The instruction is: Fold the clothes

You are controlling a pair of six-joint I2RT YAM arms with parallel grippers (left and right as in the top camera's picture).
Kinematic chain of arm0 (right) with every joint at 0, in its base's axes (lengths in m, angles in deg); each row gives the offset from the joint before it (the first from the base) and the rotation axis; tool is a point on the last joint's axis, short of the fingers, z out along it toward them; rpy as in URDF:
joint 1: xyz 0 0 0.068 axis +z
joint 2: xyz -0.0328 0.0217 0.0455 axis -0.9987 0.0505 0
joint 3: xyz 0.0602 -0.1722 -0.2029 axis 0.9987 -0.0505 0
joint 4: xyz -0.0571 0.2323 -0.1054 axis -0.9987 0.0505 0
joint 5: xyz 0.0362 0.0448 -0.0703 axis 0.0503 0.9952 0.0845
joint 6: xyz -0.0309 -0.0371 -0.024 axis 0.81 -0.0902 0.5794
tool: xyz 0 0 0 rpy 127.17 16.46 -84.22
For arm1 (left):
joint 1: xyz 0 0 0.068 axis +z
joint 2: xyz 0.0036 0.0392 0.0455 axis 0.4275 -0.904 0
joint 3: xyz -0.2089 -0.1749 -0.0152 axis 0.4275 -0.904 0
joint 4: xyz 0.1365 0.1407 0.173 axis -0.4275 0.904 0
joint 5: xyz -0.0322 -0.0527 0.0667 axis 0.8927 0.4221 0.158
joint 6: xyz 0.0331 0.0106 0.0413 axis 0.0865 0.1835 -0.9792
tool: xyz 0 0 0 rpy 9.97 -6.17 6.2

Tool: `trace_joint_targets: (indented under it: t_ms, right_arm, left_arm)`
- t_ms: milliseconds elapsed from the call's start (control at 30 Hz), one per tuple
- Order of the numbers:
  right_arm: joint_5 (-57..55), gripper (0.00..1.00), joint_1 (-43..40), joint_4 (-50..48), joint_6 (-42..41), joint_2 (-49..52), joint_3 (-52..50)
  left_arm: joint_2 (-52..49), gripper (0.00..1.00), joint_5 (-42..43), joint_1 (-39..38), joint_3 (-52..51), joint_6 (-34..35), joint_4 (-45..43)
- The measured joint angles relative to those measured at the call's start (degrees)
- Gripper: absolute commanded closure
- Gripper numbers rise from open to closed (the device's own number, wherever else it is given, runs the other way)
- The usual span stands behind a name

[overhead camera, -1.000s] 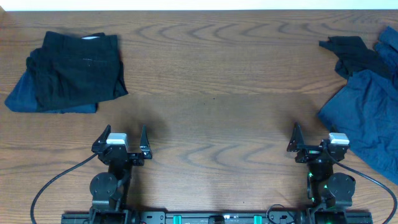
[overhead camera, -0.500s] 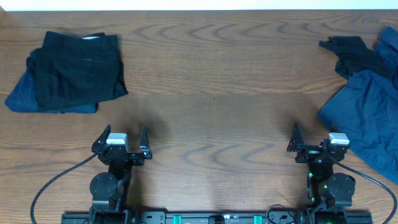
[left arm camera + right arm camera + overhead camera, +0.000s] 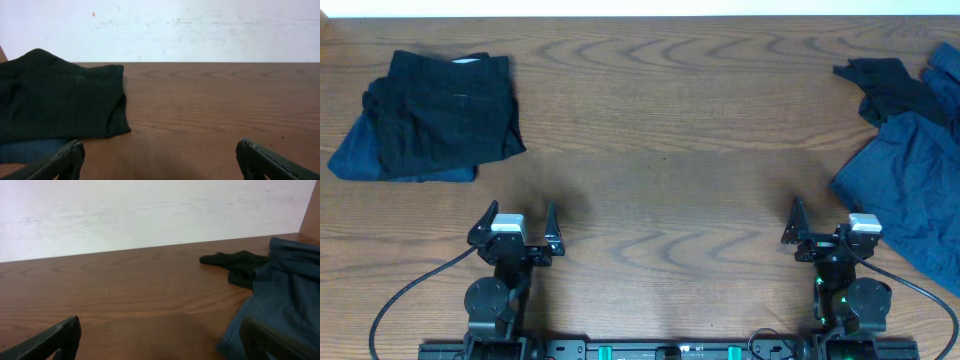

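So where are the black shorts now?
Overhead view: the black shorts lie far left on the table, atop a blue garment, beyond the left gripper.

Black arms (image 3: 495,290), white wrist blocks (image 3: 507,224), looping black cables (image 3: 410,290), possibly green lights (image 3: 844,298).
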Motion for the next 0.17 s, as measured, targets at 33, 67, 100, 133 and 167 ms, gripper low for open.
trace_joint_targets:
  t_ms: [33,67,100,133,167]
  right_arm:
    - [0.00,0.01,0.00,0.00,0.00,0.00,0.00]
    - [0.00,0.01,0.00,0.02,0.00,0.00,0.00]
    - [0.00,0.01,0.00,0.02,0.00,0.00,0.00]
    - [0.00,0.01,0.00,0.02,0.00,0.00,0.00]
    - [0.00,0.01,0.00,0.02,0.00,0.00,0.00]
  left_arm:
    - [0.00,0.02,0.00,0.00,0.00,0.00,0.02]
    - [0.00,0.02,0.00,0.00,0.00,0.00,0.00]
    - [0.00,0.02,0.00,0.00,0.00,0.00,0.02]
    - [0.00,0.02,0.00,0.00,0.00,0.00,0.02]
    - [0.00,0.02,0.00,0.00,0.00,0.00,0.00]
